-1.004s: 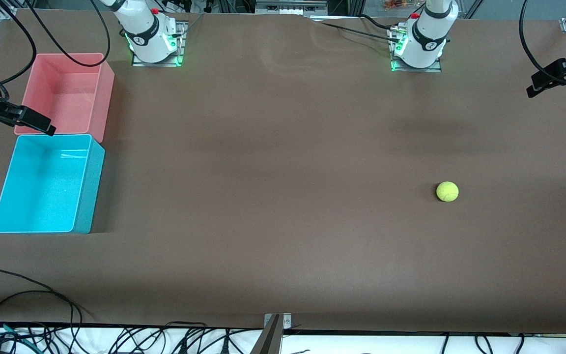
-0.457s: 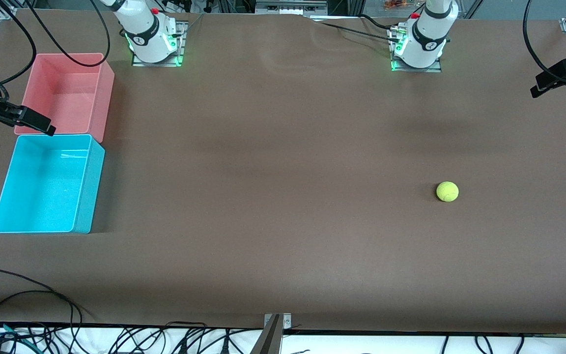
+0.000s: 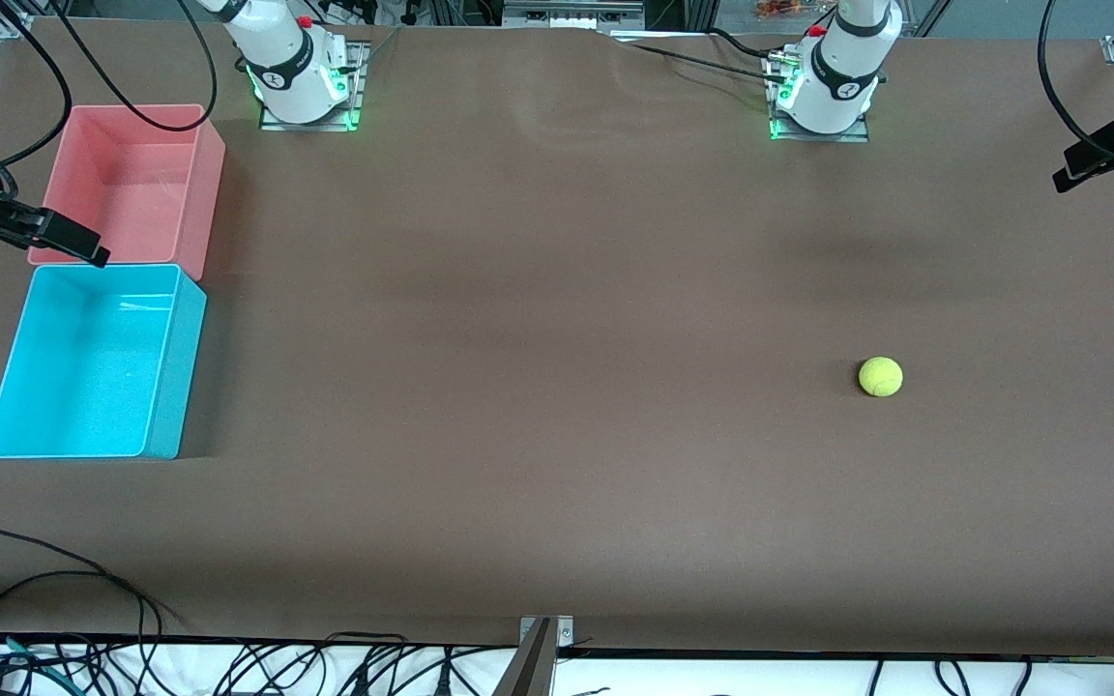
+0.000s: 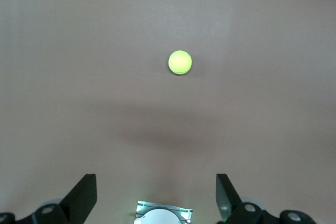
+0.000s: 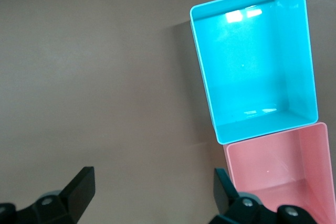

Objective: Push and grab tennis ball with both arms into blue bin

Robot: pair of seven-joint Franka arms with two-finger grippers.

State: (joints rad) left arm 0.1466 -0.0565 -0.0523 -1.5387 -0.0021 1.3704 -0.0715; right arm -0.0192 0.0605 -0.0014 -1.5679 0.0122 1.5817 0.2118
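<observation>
Front view: one blue bin (image 3: 93, 362) and one pink bin (image 3: 131, 184), touching, hold nothing. One tennis ball (image 3: 880, 376) lies on the table (image 3: 538, 387), toward the left arm's end. Left gripper (image 4: 156, 195) and right gripper (image 5: 155, 190) hang wide open, holding nothing.

no readable text, label, brand or number shows in any view. small dark round marks sit on the white collars of the two arm bases, but whether they are logos cannot be told.
</observation>
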